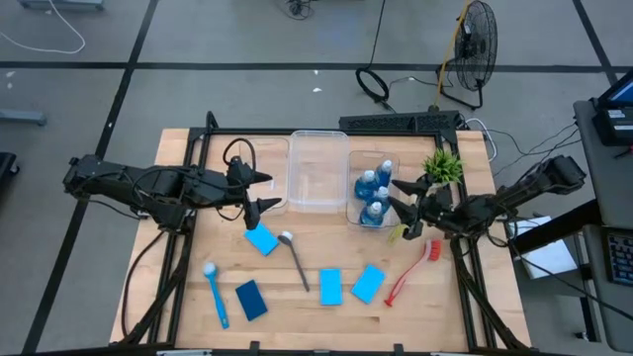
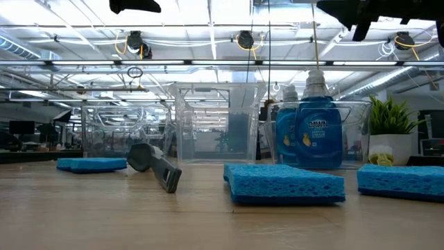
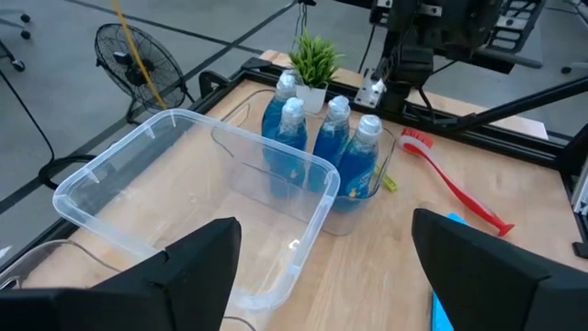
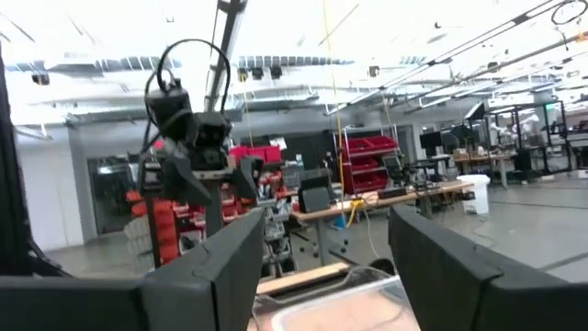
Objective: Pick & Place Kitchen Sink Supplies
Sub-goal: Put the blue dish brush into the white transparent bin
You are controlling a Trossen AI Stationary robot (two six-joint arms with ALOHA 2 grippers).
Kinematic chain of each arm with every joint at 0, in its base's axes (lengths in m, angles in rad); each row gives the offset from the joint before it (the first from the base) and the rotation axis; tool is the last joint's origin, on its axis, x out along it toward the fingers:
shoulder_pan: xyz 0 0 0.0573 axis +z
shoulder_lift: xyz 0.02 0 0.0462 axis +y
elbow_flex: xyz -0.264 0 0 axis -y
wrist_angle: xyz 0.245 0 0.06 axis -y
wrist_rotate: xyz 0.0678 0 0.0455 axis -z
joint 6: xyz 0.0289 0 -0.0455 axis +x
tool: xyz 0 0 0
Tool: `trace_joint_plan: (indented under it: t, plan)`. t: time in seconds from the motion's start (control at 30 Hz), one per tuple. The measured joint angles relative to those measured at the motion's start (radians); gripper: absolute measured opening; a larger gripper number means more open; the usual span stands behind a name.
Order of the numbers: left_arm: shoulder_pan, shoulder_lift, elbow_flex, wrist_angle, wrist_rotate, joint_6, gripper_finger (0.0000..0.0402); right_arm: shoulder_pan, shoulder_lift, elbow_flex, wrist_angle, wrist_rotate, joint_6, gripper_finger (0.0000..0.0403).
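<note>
While four bottles (image 1: pixel 375 196) already stand in the bin (image 1: pixel 379 188) toward the tabletop's (image 1: pixel 188 287) far right corner, left pincer (image 1: pixel 260 193) and right pincer (image 1: pixel 405 198) both hang spread apart, empty, seemingly ready for loose sponges (image 1: pixel 367 283).

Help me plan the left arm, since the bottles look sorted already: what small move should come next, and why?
Probably lower the left gripper onto the light blue sponge just beside it. Its fingers are open and empty, and that sponge lies nearest, loose on the table. All four bottles already stand in one clear bin, while the sponges and brushes are still out.
</note>
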Motion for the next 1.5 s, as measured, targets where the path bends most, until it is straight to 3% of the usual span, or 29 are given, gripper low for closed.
trace_joint_plan:
  t: [0.43,0.8,1.27,1.5]
  plan:
    - [0.0,0.0,0.0,0.012,0.0,-0.004,0.0313,0.011,-0.033,0.0,-0.015,0.0,0.169,0.0217]
    - [0.0,0.0,0.0,0.012,0.0,-0.004,0.033,0.011,-0.033,0.0,-0.024,0.0,0.167,0.022]
    - [0.0,0.0,0.0,0.012,0.0,-0.007,0.0306,0.011,-0.033,0.0,-0.024,0.0,0.167,0.0219]
    - [-0.001,0.0,0.0,0.002,0.046,-0.167,0.0313,0.011,-0.033,0.0,-0.024,0.0,0.167,0.022]
